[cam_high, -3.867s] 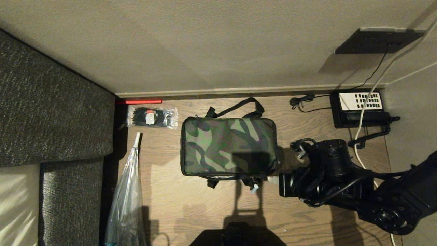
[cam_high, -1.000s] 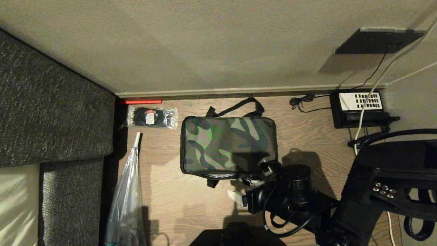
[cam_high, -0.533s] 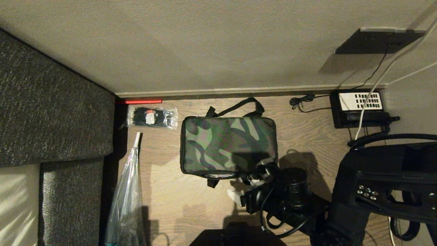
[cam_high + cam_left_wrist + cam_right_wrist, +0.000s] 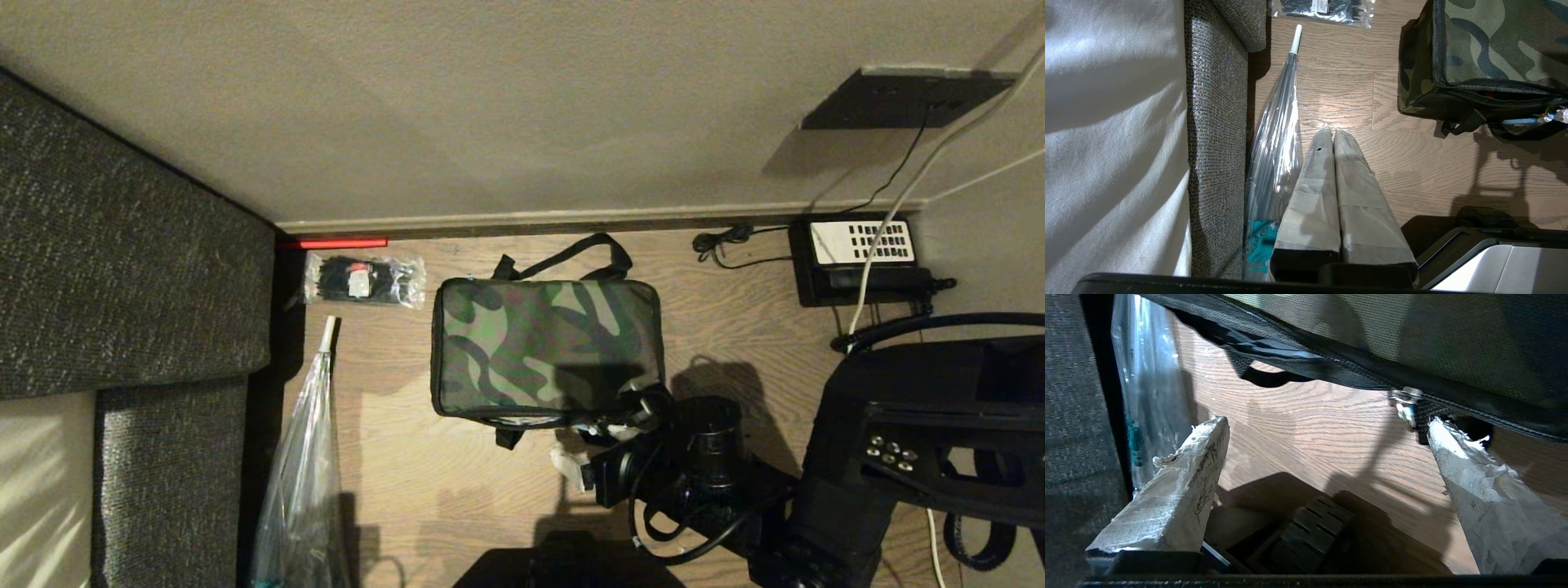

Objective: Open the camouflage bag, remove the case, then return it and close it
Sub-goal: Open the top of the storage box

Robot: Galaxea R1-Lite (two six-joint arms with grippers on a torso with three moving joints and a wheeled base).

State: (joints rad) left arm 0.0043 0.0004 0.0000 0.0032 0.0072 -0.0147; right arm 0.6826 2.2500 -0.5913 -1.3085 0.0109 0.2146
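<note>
Right gripper (image 4: 589, 449) (jaws wide) beside camouflage bag (image 4: 545, 347)

The right end effector (image 4: 589, 447) sits half buried under its own black arm in the head view, so its far finger is lost against the near corner of the camouflage bag (image 4: 545, 347). Whether that finger touches the metal zipper pull (image 4: 1403, 396) cannot be told. The bag's near wall is in shadow and its inside is hidden. The clear umbrella (image 4: 298, 482) runs off the bottom edge. The desk phone (image 4: 857, 260) is partly crossed by a white cable.
</note>
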